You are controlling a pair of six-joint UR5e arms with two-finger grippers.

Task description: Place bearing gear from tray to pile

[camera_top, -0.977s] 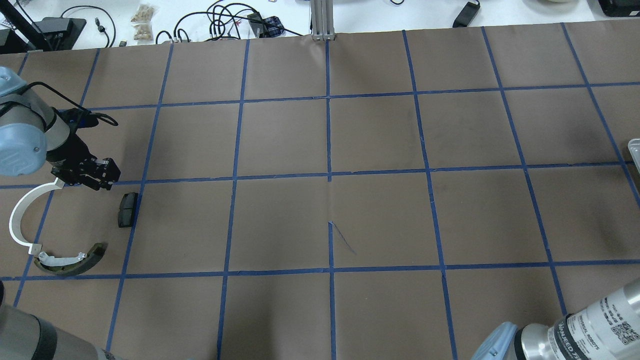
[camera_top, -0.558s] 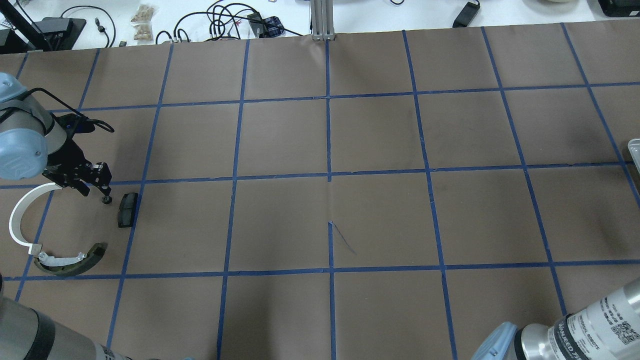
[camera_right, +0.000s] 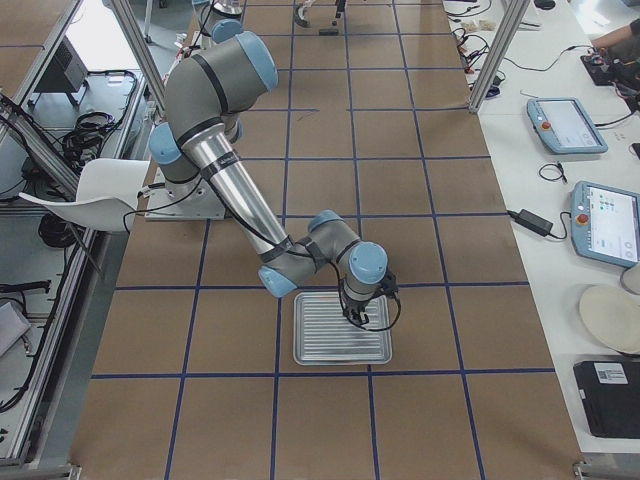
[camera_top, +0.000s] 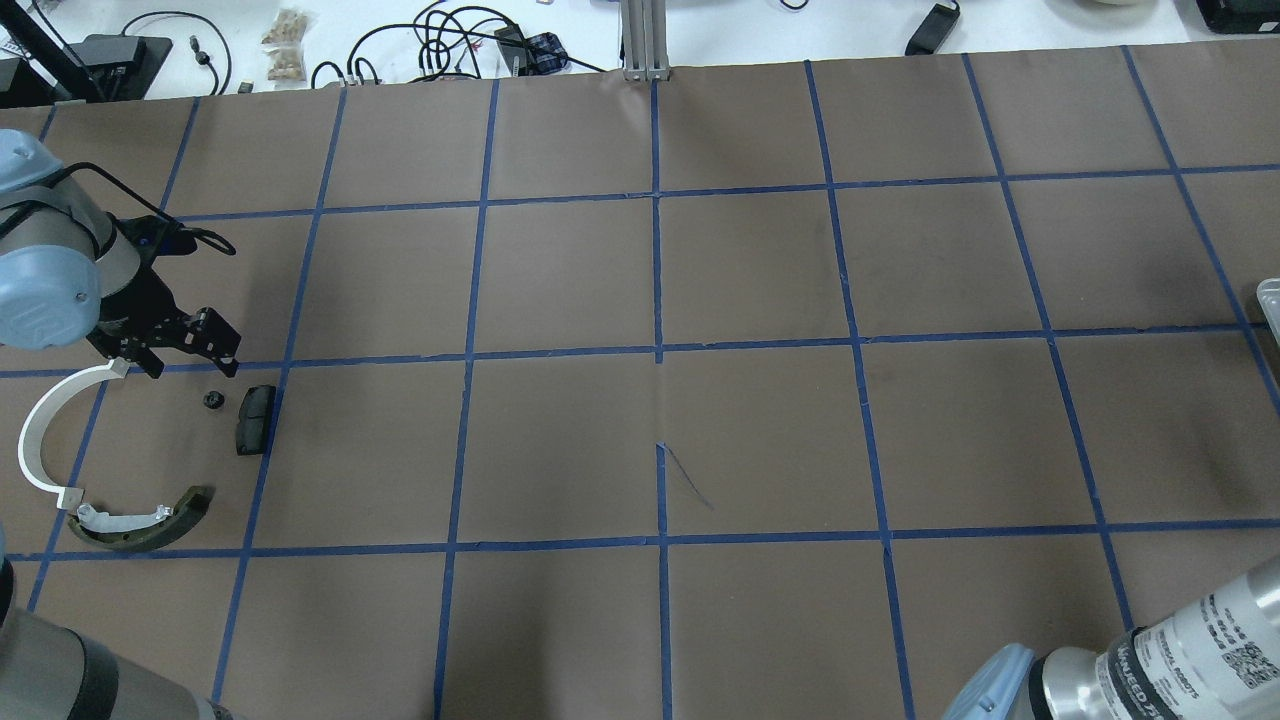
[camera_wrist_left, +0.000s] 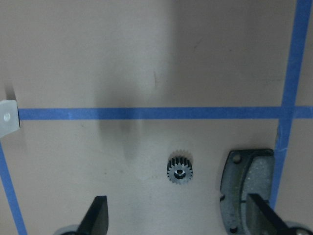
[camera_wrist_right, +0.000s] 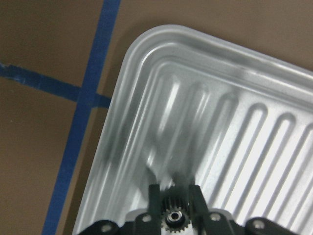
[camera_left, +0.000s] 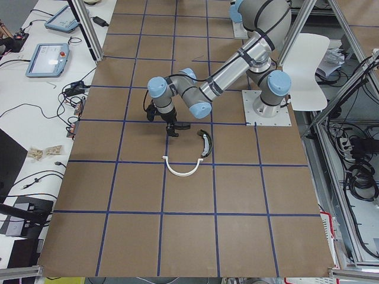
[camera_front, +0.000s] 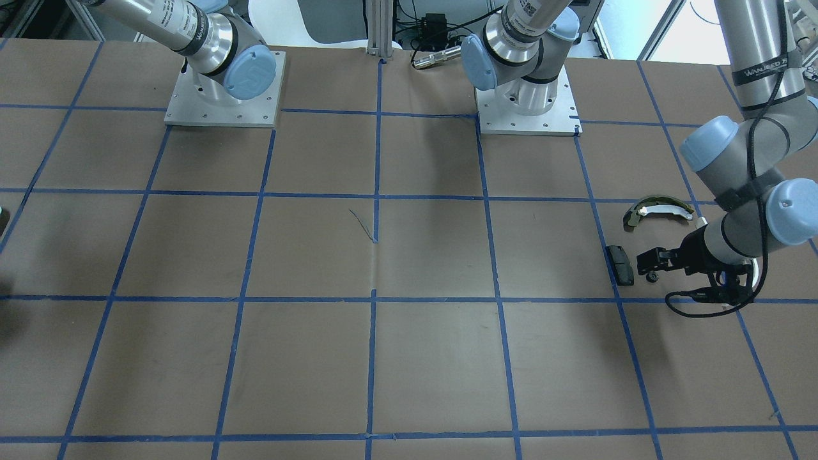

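Hovering wide open, our left gripper [camera_wrist_left: 179,219] sits above a small black toothed bearing gear [camera_wrist_left: 179,170], just beside the pile's black rectangular pad [camera_wrist_left: 244,188]. Our right gripper [camera_wrist_right: 174,198] pinches a second black gear [camera_wrist_right: 174,215] over the ribbed silver tray [camera_wrist_right: 220,117]; next, we judge, it needs carrying across.

Overhead view: gear [camera_top: 212,400] beside the black pad [camera_top: 256,420], too small for teeth to show; tray [camera_top: 1268,298], only a sliver at the right edge; right arm [camera_top: 1150,660], cropped at the lower corner.
Left wrist view: both fingers [camera_wrist_left: 98,218] of the left gripper [camera_wrist_left: 177,198] and the pad, cropped at the bottom; white arc [camera_wrist_left: 9,116], only one end at the left edge.
Front view: arc mostly behind the left arm [camera_front: 741,160].
Right wrist view: tray cropped right and bottom; second gear [camera_wrist_right: 172,214], pinched in the right gripper [camera_wrist_right: 173,192], lower teeth just in frame.
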